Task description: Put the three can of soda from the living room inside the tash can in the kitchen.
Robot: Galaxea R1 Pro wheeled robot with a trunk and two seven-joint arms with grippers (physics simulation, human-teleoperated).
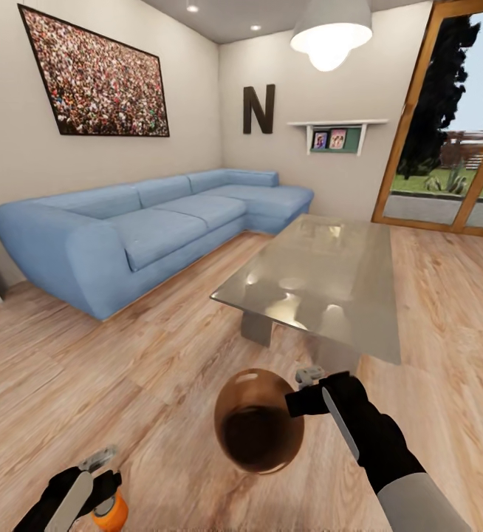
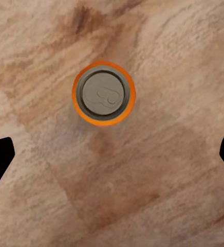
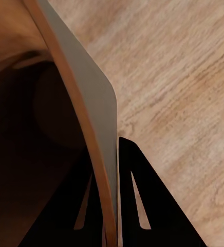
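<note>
one bright orange soda can with a silver top [image 2: 104, 93] upright on the wood floor [image 2: 173, 195], left gripper [image 1: 94, 480] fingers spread wide above it. likely to topple if nudged off-centre. right gripper [image 1: 308, 391] fingers clenched on the grey, copper-lined trash pail's [image 1: 260, 428] thin rim, prone to slip. beyond, grey low table [image 1: 330, 273], light-blue corner sofa [image 1: 153, 229].

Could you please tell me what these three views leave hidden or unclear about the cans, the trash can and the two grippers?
- Orange can: head view, cut by the bottom edge and partly covered by the left gripper.
- Same can, left wrist view: top face showing, sides unseen.
- Trash can bottom: dark in head and right wrist views; contents unreadable.
- Right gripper: fingers straddle the rim.
</note>
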